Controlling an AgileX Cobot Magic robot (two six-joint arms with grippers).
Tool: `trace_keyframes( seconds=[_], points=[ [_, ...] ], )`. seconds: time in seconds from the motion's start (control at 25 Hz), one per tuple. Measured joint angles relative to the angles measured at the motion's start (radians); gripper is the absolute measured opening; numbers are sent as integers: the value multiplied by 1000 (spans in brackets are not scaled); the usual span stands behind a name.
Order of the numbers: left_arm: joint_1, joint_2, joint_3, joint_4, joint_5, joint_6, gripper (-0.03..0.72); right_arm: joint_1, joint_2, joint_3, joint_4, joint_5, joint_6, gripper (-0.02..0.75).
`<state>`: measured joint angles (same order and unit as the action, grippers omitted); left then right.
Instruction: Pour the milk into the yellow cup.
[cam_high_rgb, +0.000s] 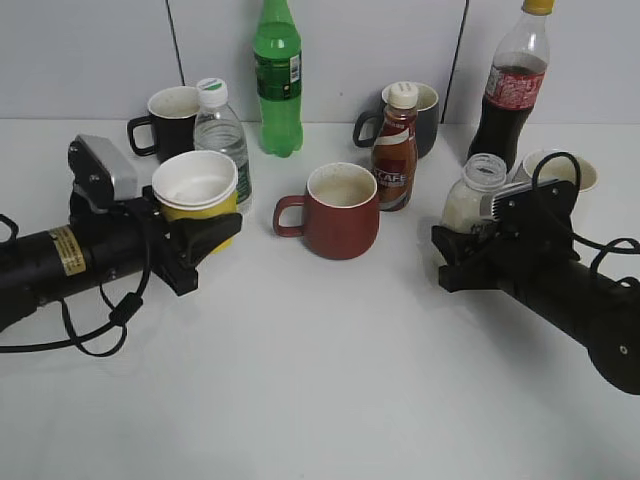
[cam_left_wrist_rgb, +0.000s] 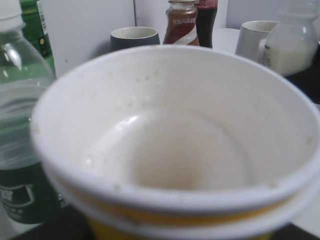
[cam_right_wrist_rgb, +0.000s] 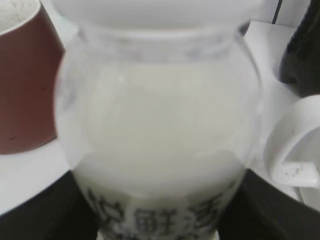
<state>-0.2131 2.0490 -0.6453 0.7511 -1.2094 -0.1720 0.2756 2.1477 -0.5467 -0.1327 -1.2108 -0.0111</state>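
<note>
The yellow cup (cam_high_rgb: 196, 193) stands upright at the left, white inside, and looks empty. My left gripper (cam_high_rgb: 205, 238) is shut on its lower body. The cup's rim fills the left wrist view (cam_left_wrist_rgb: 170, 197). The milk (cam_high_rgb: 470, 200) is a small clear bottle of creamy white liquid, upright at the right. My right gripper (cam_high_rgb: 462, 252) is shut on its lower part. In the right wrist view the milk (cam_right_wrist_rgb: 160, 125) fills the frame, with dark Chinese characters on its label and the black fingers on both sides at the bottom.
A red-brown mug (cam_high_rgb: 340, 210) stands in the middle between the two grippers. Behind are a brown coffee bottle (cam_high_rgb: 396, 150), a dark mug (cam_high_rgb: 425, 115), a green bottle (cam_high_rgb: 278, 80), a water bottle (cam_high_rgb: 222, 125), a black mug (cam_high_rgb: 170, 120), a cola bottle (cam_high_rgb: 515, 85) and a white mug (cam_high_rgb: 575, 170).
</note>
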Motion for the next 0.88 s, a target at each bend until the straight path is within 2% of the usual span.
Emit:
trace_keyframes(
  seconds=[0.32, 0.56, 0.88],
  points=[
    [-52, 0, -1, -10, 1, 0, 346, 0, -6, -7, -10, 11, 0, 430],
    [-89, 0, -1, -29, 1, 0, 345, 3, -137, -8, -134, 41, -43, 430],
    [-187, 0, -38, -63, 1, -19, 343, 102, -317, -83, -199, 214, -170, 430]
  ],
)
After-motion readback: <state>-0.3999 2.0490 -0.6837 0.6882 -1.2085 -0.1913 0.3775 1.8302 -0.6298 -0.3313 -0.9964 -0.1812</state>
